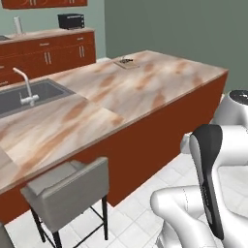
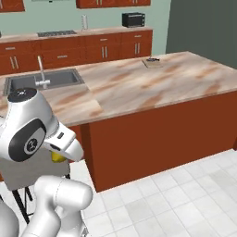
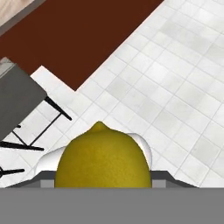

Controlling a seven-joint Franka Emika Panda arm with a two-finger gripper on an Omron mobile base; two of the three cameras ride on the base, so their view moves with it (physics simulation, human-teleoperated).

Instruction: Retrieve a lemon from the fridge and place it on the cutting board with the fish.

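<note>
Yellow fills the lower middle of the hand view: the lemon (image 3: pixel 103 157) sits right at the gripper (image 3: pixel 103 186), pointed end up in the frame, and the fingers show on both sides of it (the fruit hangs over open floor (image 3: pixel 175 87) with nothing else under it, and the gripper is closed on it). In the right base view a sliver of the same lemon (image 2: pixel 58 157) peeks out under the white hand at the lower left of the frame.

Behind the fruit in the hand view lie pale floor tiles, a red-brown island panel (image 3: pixel 83 39) across the top, and a grey stool (image 3: pixel 17 100) with thin black legs at the left edge.

Further out, the left base view shows the stool (image 1: pixel 68 191) at the lower left, pushed against the island. Its marbled counter (image 1: pixel 116 97) runs from the left edge to the upper right of the frame, with a grey sink (image 1: pixel 29 97) and tap at the left.

At the far end of the counter, upper middle of the frame, lies the board (image 1: pixel 127 63) with the small dark fish (image 1: pixel 126 60) on it; in the right base view the board (image 2: pixel 152 62) appears at the upper right, well apart from the hand.

A black toaster oven (image 2: pixel 133 19) stands on the back cabinets at the top.
</note>
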